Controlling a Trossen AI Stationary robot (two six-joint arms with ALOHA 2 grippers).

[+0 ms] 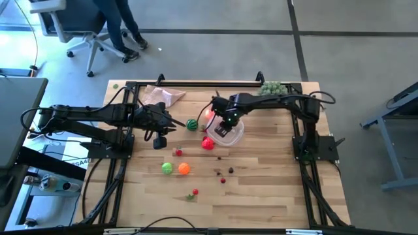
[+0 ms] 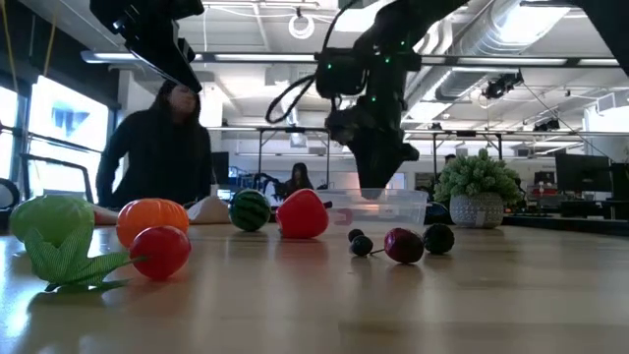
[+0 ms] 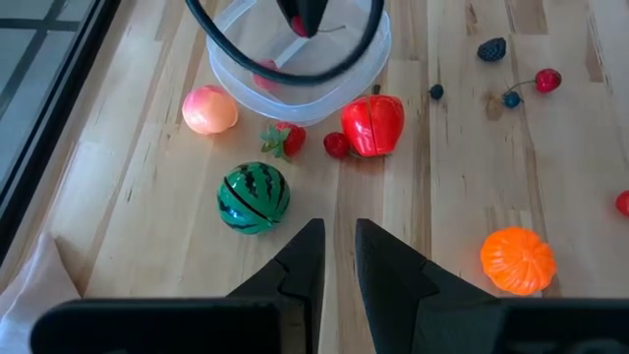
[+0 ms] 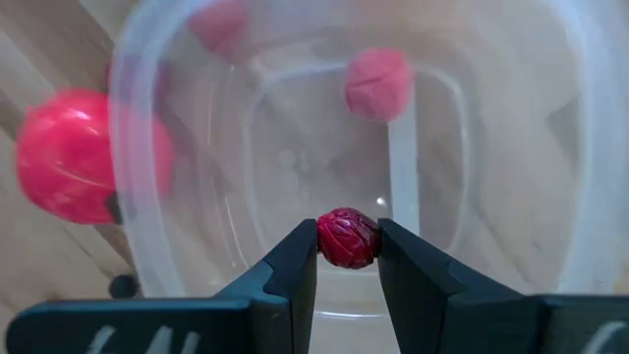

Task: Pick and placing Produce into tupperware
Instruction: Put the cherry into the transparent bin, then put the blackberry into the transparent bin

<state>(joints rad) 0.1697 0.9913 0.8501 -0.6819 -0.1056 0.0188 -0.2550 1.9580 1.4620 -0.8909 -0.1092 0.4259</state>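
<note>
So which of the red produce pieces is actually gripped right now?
The small dark red berry, pinched between the right gripper fingers above the tupperware. The other red pieces lie loose, like the big red one on the table.

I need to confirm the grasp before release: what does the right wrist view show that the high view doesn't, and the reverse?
Only the right wrist view: a dark red berry pinched between the right gripper fingers, directly over the inside of the tupperware.

Only the high view: the left gripper waiting empty near the striped green ball, and loose produce, including an orange ball and a green ball, on the table.

Both: the tupperware and a red piece beside it.
</note>
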